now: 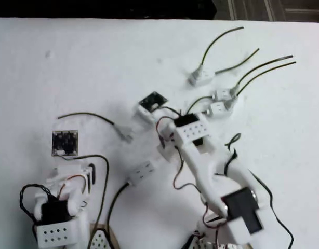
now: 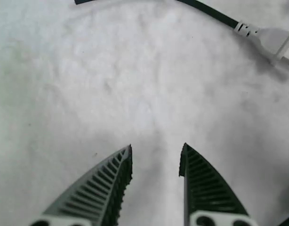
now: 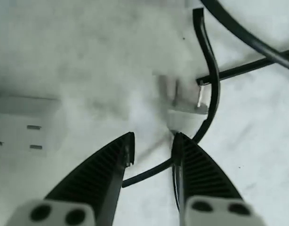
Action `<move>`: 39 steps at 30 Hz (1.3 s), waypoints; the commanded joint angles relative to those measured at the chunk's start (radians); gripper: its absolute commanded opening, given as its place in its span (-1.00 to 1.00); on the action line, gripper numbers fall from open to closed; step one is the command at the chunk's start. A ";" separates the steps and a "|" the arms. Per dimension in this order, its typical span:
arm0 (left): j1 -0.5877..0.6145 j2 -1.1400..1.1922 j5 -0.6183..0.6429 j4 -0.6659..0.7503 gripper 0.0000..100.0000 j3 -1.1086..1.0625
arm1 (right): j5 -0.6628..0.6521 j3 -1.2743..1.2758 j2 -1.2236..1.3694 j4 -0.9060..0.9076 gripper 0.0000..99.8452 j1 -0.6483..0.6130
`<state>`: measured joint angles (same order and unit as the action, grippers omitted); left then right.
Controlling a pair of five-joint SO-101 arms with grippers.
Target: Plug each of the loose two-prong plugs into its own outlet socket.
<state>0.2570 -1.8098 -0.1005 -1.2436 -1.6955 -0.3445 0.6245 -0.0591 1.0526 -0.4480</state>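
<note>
Right gripper, fingers spread, hovers with a loose two-prong plug just beyond its fingertips, seemingly lined up to grasp it. Left gripper, also spread, holds nothing; a second plug lies well ahead.

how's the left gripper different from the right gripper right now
The left gripper hangs over bare table, while the right gripper has a dark cord crossing under its gap. The left gripper's distant plug lies well away from its fingertips; the right gripper's close plug sits just ahead of its own. Both grippers are open and hold nothing.
</note>
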 commanded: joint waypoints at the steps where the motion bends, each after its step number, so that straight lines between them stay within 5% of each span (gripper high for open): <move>1: 0.005 -0.004 0.011 -0.005 -0.65 0.003 | 0.006 -0.075 0.054 -0.038 -0.73 0.010; 21: 0.005 -0.004 0.011 -0.005 -0.65 0.003 | 0.000 -0.167 0.148 -0.099 -0.78 0.091; 29: 0.005 -0.004 0.011 -0.005 -0.65 0.003 | 0.005 -0.262 0.125 0.097 -0.65 0.090; 39: 0.005 -0.004 0.011 -0.005 -0.65 0.003 | 0.006 -0.269 0.295 0.010 -0.64 0.074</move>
<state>0.2570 -1.8098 -0.1005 -1.2436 -1.6955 -0.3429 0.3928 0.2064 1.1078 -0.3621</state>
